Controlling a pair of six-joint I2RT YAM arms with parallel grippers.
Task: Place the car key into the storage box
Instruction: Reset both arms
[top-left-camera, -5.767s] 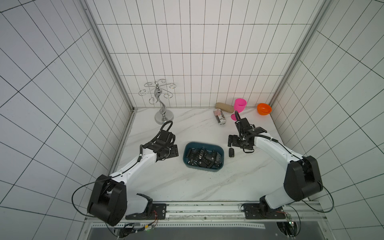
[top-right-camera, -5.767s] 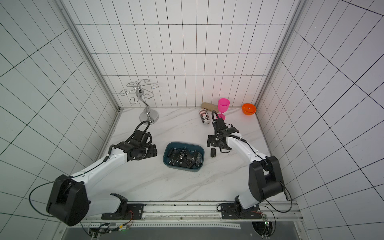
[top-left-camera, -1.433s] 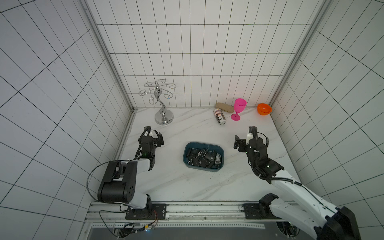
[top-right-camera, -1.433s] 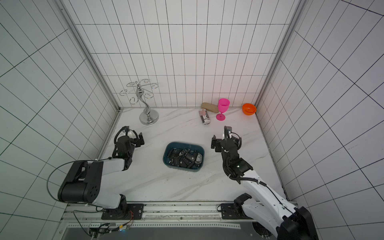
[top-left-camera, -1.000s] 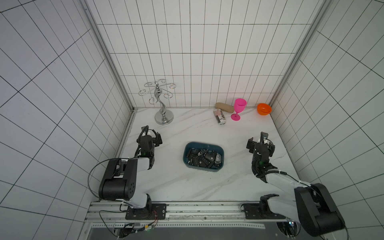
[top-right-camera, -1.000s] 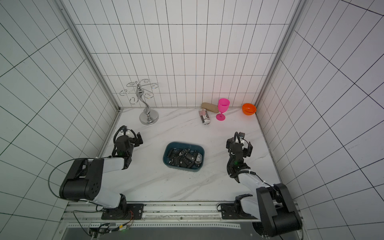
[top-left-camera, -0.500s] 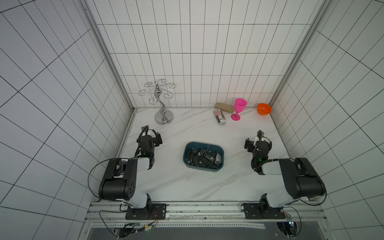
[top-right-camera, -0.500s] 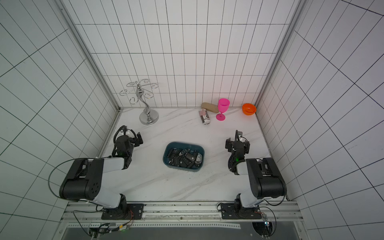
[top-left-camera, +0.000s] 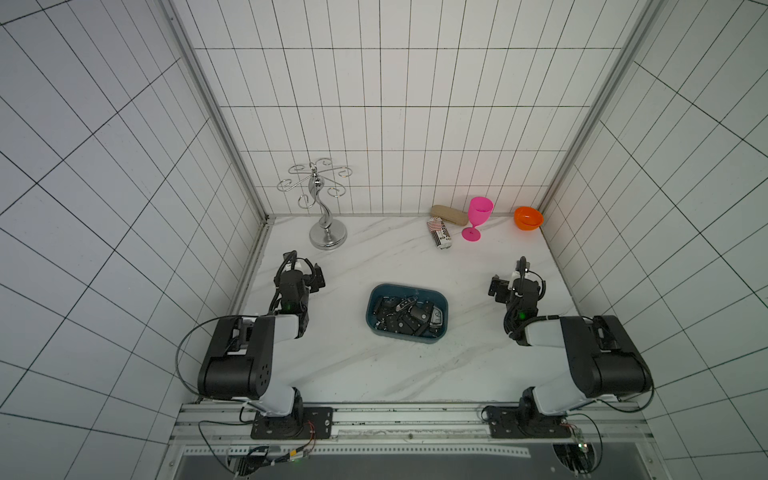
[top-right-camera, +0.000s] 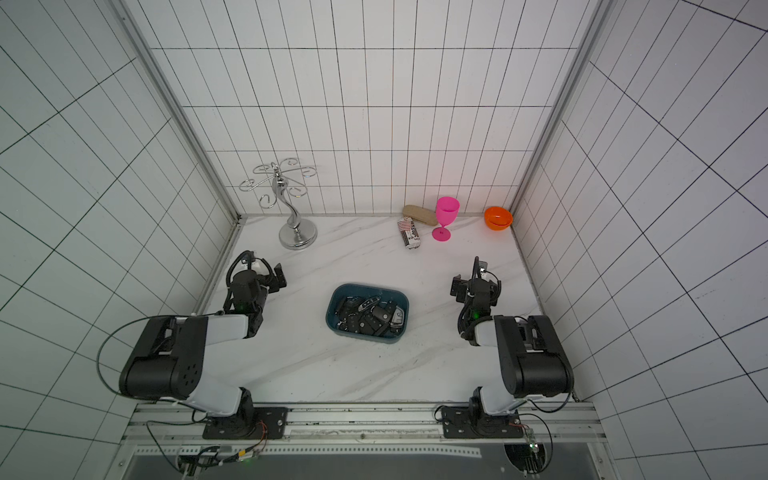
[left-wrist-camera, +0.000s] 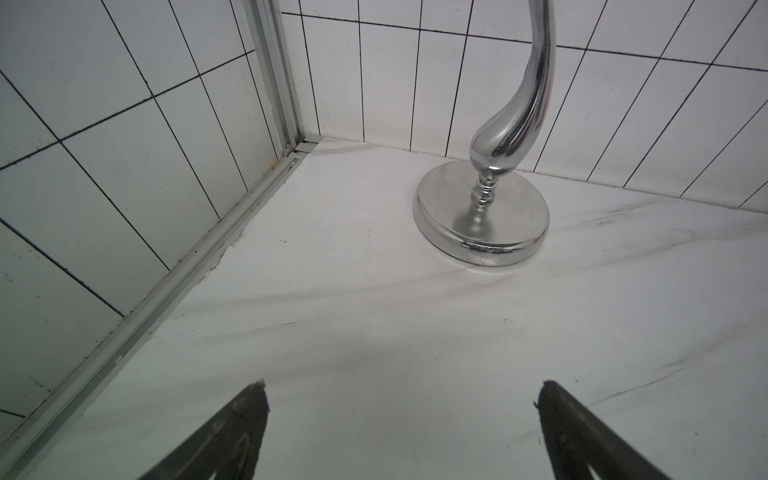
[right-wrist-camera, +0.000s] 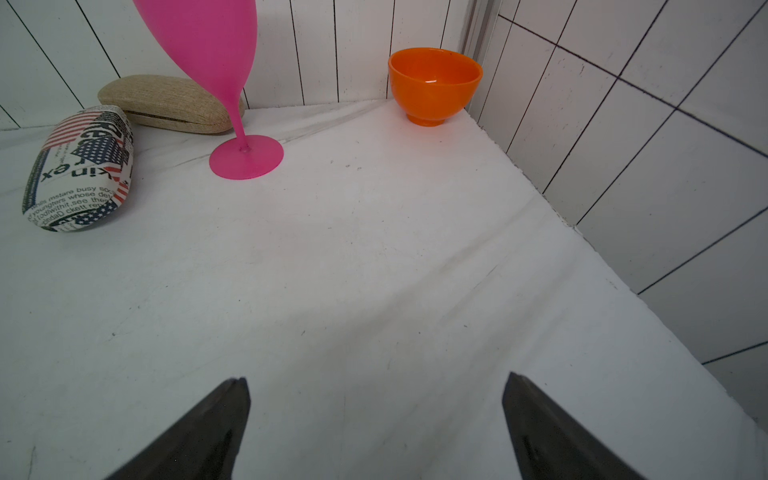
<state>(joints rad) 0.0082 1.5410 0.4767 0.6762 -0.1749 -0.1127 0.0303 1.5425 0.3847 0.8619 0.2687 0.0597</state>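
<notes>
Seen from above in both top views, a white marbled worktop (top-left-camera: 374, 374) is enclosed by white tiled walls. At the centre of the frame sits the storage box (top-left-camera: 404, 337), a shallow dark teal tub with rounded corners. Inside it lies a heap of black car keys (top-left-camera: 399, 322). The task's key is somewhere in this heap, but which one cannot be told. A silver-faced key (top-left-camera: 436, 320) rests at the right end of the box.

To the left of the box in the frame, close to the left wall, the left tool (top-left-camera: 302, 269) points toward the back wall. To the right of the box, the right tool (top-left-camera: 512, 276) points the same way. Both are well apart from the box.

In the left wrist view the tool's two dark fingers (left-wrist-camera: 232, 428) are spread wide over bare worktop and grip nothing. In the right wrist view the fingers (right-wrist-camera: 199, 436) are spread just as wide and also grip nothing.

At the upper left of the worktop stands a silver hook stand (top-left-camera: 327, 237) with curled arms. At the upper right, a tan case (top-left-camera: 449, 214) lies against the back wall, with a flag-print case (top-left-camera: 440, 235) just in front of it. A pink goblet (top-left-camera: 478, 212) stands upright just to their right. An orange bowl (top-left-camera: 528, 218) sits in the back right corner.
</notes>
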